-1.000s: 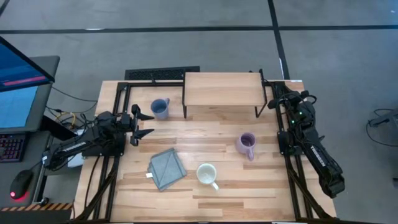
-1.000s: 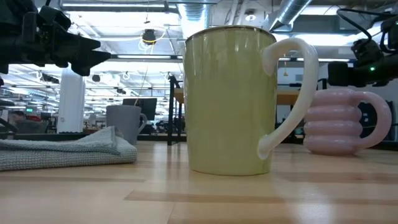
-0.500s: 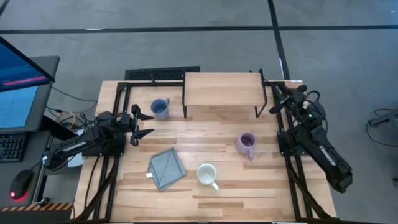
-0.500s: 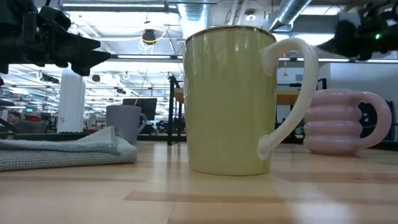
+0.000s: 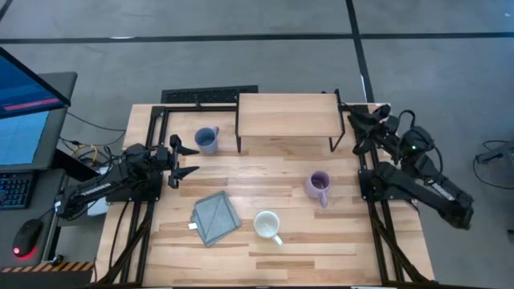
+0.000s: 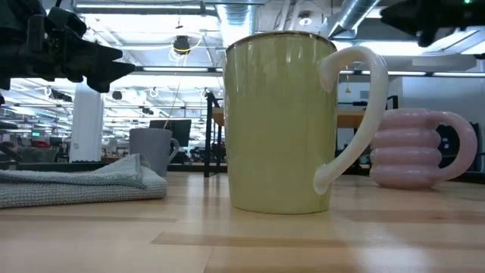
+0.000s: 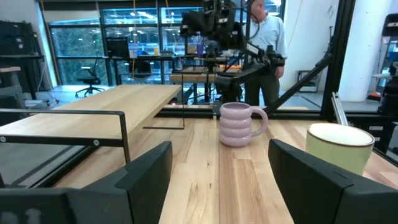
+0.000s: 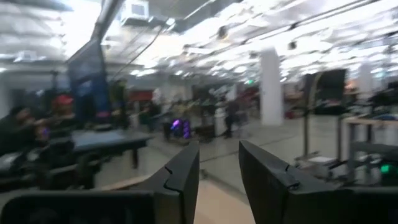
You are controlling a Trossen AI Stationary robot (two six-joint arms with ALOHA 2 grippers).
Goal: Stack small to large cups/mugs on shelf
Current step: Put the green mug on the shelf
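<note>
Three mugs stand on their bases on the tabletop: the blue mug [image 5: 206, 140] near the shelf's left leg, the purple mug [image 5: 319, 186] right of centre, and the cream mug [image 5: 267, 225] nearer the front edge. The cream mug [image 6: 280, 121] fills the low view. The shelf [image 5: 287, 115] stands on black legs at the far edge. My left gripper [image 5: 191, 160] hovers open at the table's left side, pointing right, with the purple mug [image 7: 239, 123] ahead of it. My right gripper [image 5: 358, 128] is raised by the shelf's right end, fingers [image 8: 183, 171] slightly apart, holding nothing.
A folded grey-blue cloth [image 5: 215, 217] lies left of the cream mug. Black frame rails run along both table sides. A person [image 7: 267, 31] stands beyond the table's right side. Bare wood lies between the mugs and in front of the shelf.
My right arm has risen; in the low view its gripper climbed toward the top of the picture, and its elbow swung outward to the right. The gap between its fingers shows no clear change. The left arm and all three mugs stayed put.
</note>
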